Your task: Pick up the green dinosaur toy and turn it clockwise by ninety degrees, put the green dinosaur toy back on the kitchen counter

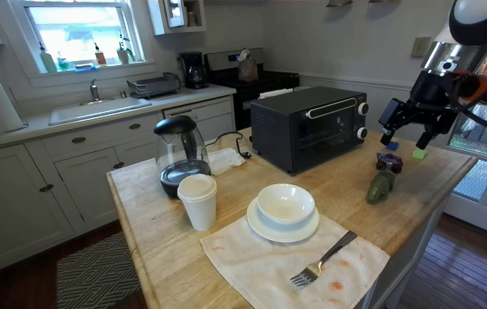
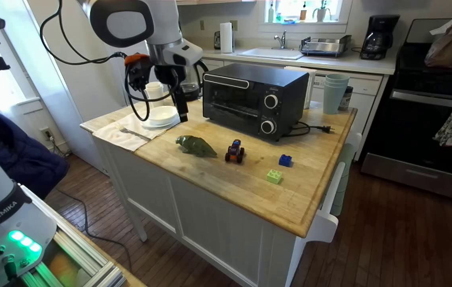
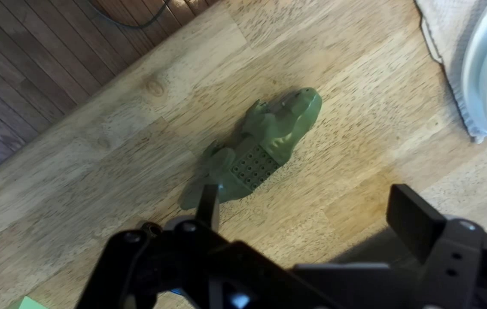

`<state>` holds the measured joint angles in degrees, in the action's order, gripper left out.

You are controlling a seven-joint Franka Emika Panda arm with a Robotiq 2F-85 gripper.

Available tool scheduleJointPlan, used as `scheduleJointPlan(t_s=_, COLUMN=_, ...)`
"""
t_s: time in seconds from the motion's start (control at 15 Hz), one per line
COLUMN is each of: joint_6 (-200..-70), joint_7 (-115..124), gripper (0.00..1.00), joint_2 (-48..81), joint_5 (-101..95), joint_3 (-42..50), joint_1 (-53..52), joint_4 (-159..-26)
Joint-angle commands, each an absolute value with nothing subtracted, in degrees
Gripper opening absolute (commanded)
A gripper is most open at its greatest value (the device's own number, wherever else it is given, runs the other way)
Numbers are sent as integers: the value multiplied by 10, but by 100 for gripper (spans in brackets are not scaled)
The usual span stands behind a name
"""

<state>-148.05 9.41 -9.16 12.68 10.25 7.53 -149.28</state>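
The green dinosaur toy lies on the kitchen counter in both exterior views [image 1: 381, 187] [image 2: 196, 146]. In the wrist view the dinosaur [image 3: 265, 141] lies diagonally, head to the upper right, with a studded patch on its back. The light wood kitchen counter [image 1: 342, 171] also shows in an exterior view [image 2: 250, 179] and the wrist view [image 3: 355, 150]. My gripper [image 1: 403, 140] is open and empty, well above the counter. In the wrist view the gripper [image 3: 305, 201] has its left finger overlapping the dinosaur's tail end; the jaws span bare wood beside the toy.
A toy truck [image 2: 234, 151] stands near the dinosaur's tail. A blue brick [image 2: 285, 160] and a light green brick [image 2: 274, 176] lie beyond it. A black toaster oven [image 1: 308, 128] stands nearby. A bowl [image 1: 285, 204] on a plate and a fork [image 1: 325, 259] rest on a cloth [image 1: 248, 262].
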Motion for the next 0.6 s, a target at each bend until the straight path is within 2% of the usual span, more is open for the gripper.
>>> scheduleJointPlan(t_s=0.0, joint_6=-1488, joint_7=103, gripper=100, joint_2=-73, joint_5=128, joint_3=99, joint_1=83, joint_4=-1484)
scheduleJointPlan(t_s=0.53, joint_6=-1513, joint_7=136, gripper=100, joint_2=5, joint_5=127, joint_3=96, joint_1=85, joint_4=-1459)
